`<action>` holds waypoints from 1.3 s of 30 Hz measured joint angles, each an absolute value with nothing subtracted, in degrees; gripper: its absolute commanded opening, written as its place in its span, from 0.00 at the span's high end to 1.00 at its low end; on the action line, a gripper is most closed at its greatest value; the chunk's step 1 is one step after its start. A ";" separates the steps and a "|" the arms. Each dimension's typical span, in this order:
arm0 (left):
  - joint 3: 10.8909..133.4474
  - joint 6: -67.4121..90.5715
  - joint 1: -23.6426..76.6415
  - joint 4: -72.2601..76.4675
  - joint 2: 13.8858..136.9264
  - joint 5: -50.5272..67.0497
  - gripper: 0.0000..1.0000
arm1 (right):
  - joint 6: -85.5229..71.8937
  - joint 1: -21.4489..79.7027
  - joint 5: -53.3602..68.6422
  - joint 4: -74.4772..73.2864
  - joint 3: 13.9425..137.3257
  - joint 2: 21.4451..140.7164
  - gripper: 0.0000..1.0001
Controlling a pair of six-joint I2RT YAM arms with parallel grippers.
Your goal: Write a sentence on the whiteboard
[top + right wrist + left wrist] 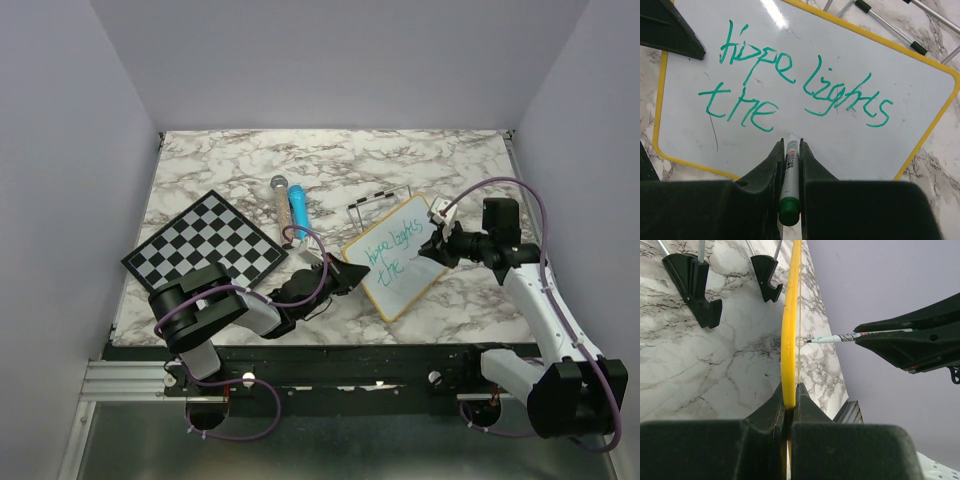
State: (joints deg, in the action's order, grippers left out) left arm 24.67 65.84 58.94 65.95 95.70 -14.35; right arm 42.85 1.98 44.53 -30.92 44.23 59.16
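Pinching a green marker (789, 170) between the closed fingers of the right gripper (790, 146), nib pointing to twelve o'clock at the whiteboard (865, 145). Hovering that nib just off the white face, judging by the left wrist view, over the bare patch directly right of "the". Reading the sentence (812, 85) so far as "Hope lights" along the upper line, spreading from eleven to past two o'clock of the nib, with "the" beneath at ten o'clock. Clamping the left gripper (790, 392) hard on the board's near yellow-wood rim, propping the board on edge and facing the marker. Lying toward four o'clock on the marble table (200, 170), with a wire stand (372, 203) just beyond at twelve o'clock and a chessboard (205, 250) well apart at nine.

Working partway through the second line, judging by the words down, and leaving it unfinished after "the". Calling next for touching the nib down on that bare patch, level with "the" and past a clear word gap. Calling too for keeping the strokes small enough to end before the right rim, while bracing the board against the marker's push.
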 measured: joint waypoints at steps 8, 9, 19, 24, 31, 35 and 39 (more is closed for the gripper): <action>24.67 65.80 58.94 65.95 95.70 -14.33 1.00 | 41.30 3.55 44.53 -27.88 44.23 61.19 1.00; 24.67 65.80 58.94 65.95 95.70 -14.31 1.00 | 40.95 3.81 44.53 -27.53 44.23 61.19 1.00; 24.67 65.76 58.89 65.84 95.70 -14.28 1.00 | 39.72 5.30 44.45 -25.56 44.29 62.96 0.99; 24.67 65.73 58.89 65.84 95.70 -14.31 1.00 | 40.16 5.30 44.42 -25.82 44.34 63.00 0.99; 24.67 65.60 58.89 65.89 95.70 -14.28 1.00 | 41.74 5.30 43.57 -27.55 44.34 62.48 0.99; 24.67 65.60 58.89 65.91 95.70 -14.26 1.00 | 42.59 5.30 43.00 -29.10 44.12 61.84 0.99; 24.67 65.60 58.89 65.89 95.70 -14.26 1.00 | 43.35 5.30 42.74 -30.06 43.48 61.10 0.99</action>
State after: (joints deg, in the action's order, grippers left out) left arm 24.67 65.60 58.89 65.89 95.70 -14.26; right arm 43.35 5.30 42.74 -30.06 43.48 61.10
